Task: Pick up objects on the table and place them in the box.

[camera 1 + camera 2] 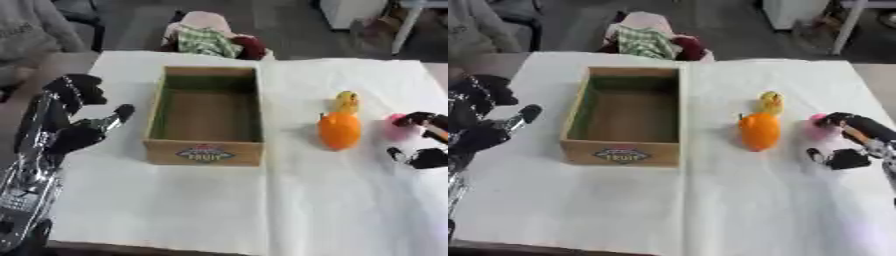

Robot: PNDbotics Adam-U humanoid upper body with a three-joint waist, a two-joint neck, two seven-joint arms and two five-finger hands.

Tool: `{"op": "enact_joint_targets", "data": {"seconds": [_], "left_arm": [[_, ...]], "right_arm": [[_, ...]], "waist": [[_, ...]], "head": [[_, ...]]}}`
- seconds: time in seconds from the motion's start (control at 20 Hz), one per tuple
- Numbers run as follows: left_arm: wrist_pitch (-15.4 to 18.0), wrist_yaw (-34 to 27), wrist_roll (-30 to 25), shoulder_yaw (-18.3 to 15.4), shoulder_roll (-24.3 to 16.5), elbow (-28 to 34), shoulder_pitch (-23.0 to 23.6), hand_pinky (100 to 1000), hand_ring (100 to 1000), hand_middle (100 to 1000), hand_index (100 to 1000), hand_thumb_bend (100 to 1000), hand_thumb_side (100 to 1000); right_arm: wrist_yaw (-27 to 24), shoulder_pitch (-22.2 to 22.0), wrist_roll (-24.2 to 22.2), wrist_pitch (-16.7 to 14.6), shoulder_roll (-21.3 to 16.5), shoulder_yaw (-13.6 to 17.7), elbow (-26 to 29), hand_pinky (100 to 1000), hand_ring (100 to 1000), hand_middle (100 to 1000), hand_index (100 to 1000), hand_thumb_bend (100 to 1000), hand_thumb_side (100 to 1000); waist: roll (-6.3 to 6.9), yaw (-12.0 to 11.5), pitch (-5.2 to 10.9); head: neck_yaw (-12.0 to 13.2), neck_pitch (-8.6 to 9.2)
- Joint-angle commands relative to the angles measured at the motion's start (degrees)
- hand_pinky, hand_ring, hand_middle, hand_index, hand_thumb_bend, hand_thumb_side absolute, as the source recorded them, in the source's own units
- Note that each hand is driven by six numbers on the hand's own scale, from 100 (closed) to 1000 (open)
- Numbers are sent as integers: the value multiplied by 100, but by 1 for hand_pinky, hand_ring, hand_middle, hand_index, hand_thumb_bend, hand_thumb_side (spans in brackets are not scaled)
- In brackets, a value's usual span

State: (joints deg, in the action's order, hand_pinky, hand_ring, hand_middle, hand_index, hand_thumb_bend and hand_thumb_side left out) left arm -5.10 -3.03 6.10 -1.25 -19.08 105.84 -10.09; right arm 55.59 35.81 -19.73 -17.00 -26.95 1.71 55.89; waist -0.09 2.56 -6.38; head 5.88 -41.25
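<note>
Left hand point(77, 120) raised at the left edge of the table, left of the box, fingers spread and relaxed, thumb pointing toward the box wall; holds nothing, silver forearm running down to the lower left corner. Right hand point(857, 142) comes in from the right edge, fingers curving over the top of a small pink object point(819, 128) and thumb below and apart from it; hand looks half-curled around the pink thing, but whether it actually touches or pinches it I cannot tell. Box point(206, 150), open-topped cardboard with a green inner lining and a printed label on its near wall, sits left of centre. Orange fruit-shaped object point(339, 131) stands right of the box, well apart from it; a smaller yellow object point(347, 101) is just behind it, touching or nearly so. The pink object lies just right of the orange one. White cloth point(175, 200) covers the table, creased down the middle. Beyond the far edge: grey floor, a chair point(210, 37) piled with checked and red fabric.
</note>
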Motion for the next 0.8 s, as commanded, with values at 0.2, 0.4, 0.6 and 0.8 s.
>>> {"op": "enact_joint_targets", "data": {"seconds": [0.2,0.4,0.6,0.8], "left_arm": [[-7,-4,4,-23,-65,85,-45,695,538,491,635,705,100],[-8,-3,4,-24,-65,84,-45,695,538,491,635,704,100],[-8,-3,5,-24,-65,86,-45,695,538,491,635,705,100],[-9,-6,3,-22,-65,88,-46,696,538,491,635,705,100]], "right_arm": [[189,130,578,229,-129,76,321,677,947,814,852,100,308],[131,131,1022,250,-124,64,369,667,922,785,824,100,239],[116,131,1400,198,-122,9,298,666,912,773,806,100,224],[136,133,1560,142,-118,-12,229,660,894,747,778,100,217]], "waist": [[3,-2,59],[-1,-8,56],[-3,-16,55],[-7,-19,56]], "head": [[-10,14],[-11,10],[-17,8],[-17,6]]}}
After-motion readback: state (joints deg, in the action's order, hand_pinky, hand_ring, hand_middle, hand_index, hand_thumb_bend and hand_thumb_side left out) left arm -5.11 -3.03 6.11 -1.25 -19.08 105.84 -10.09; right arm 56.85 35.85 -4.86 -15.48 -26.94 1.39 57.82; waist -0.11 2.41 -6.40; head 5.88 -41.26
